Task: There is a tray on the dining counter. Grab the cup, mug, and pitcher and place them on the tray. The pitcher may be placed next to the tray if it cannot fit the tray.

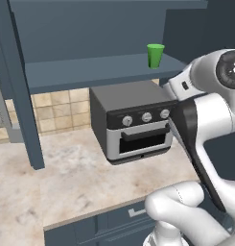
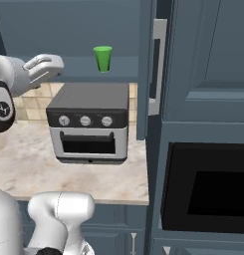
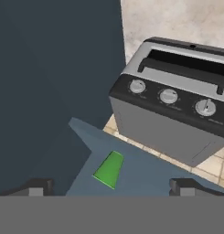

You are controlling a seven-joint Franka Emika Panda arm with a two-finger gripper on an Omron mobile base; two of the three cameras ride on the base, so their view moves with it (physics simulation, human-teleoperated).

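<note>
The cup (image 1: 155, 55) stands upright on a blue shelf (image 1: 90, 72), up at about one o'clock in the left base view, near the shelf's right end. Right below it sits the grey toaster oven (image 1: 135, 120) on the marbled worktop (image 1: 66, 178), its three knobs facing the robot. From the right base view the cup (image 2: 103, 58) is at twelve o'clock, above the oven's (image 2: 88, 122) dark top, with the tall cabinet (image 2: 203, 64) off at three o'clock and a black built-in oven window (image 2: 213, 189) down at four o'clock.

The arm (image 1: 205, 125) rises at the right of the left base view, bending up toward the shelf. In the hand view, the gripper (image 3: 111, 187) looks down along the shelf, and its two dark fingertips (image 3: 38, 187) stand wide apart at the bottom edge, jaws fully spread and holding nothing. The cup (image 3: 109, 169) lies between them at six o'clock, closer to the middle, not touching either tip. The oven (image 3: 173, 119) fills the two o'clock side of that view, tilted by the roll of the hand, tiles (image 3: 145, 146) showing beneath it.
</note>
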